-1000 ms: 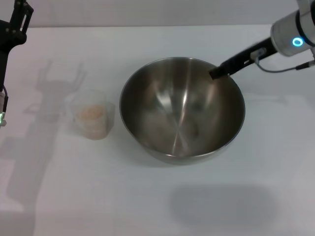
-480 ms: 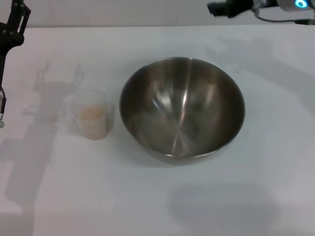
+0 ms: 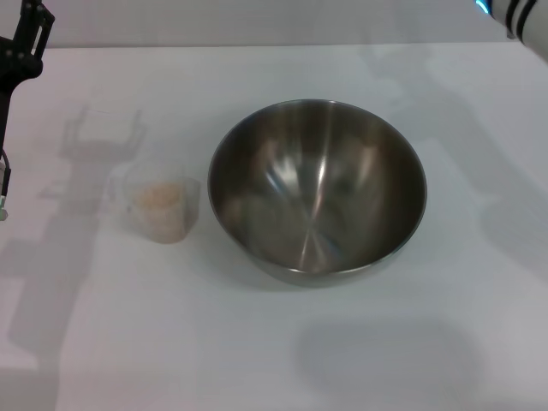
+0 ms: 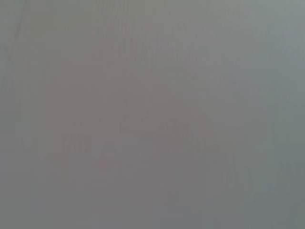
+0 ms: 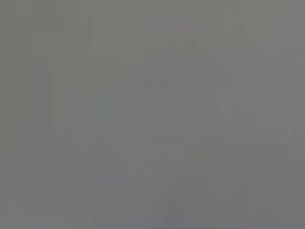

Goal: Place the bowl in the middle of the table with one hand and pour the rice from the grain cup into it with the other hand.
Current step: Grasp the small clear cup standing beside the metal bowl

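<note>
Two containers stand free on the white counter (image 3: 282, 360), neither held. At the far left edge the left pincer (image 3: 32, 21) hangs above the surface, well apart from the cup; whether it is apart or together I cannot tell. The cup (image 3: 159, 208) sits upright, rice (image 3: 159, 196) heaped inside, ready for pickup. Just beside it, the bowl (image 3: 317, 190) rests upright and empty near the middle, apparently placed. The right pincer is out of sight.
</note>
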Motion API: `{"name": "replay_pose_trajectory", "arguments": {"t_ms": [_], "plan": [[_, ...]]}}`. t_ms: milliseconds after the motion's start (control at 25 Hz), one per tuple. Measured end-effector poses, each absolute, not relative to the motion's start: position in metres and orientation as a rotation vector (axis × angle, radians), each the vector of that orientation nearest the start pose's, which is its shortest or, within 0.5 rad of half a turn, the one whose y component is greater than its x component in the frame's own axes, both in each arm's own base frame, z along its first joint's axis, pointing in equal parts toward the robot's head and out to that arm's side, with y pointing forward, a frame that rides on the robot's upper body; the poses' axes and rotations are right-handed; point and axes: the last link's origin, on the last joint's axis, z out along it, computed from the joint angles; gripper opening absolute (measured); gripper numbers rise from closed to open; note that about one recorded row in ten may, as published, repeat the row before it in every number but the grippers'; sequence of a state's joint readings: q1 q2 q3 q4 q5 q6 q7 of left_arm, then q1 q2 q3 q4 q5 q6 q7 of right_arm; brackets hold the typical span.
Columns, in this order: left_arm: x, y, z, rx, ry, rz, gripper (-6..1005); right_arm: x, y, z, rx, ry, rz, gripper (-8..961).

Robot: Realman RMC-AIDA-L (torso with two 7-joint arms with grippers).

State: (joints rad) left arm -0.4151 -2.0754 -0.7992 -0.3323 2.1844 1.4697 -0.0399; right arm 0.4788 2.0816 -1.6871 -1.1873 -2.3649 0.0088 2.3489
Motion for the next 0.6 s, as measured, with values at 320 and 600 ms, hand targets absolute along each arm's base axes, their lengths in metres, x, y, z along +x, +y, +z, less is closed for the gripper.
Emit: {"name": "replay_pose_trajectory", "arguments": {"t_ms": [320,600], "plan": [[-0.268,0.326,0.008,-1.416,-0.288,-1.006,830,0.181,0.423,0.021,-1.554,0.305,0.628,510],[-0.267,0.326,0.004,-1.438,-0.294,-1.003,830,0.24,0.385,0.038,-1.305,0.318,0.781,510]]}}
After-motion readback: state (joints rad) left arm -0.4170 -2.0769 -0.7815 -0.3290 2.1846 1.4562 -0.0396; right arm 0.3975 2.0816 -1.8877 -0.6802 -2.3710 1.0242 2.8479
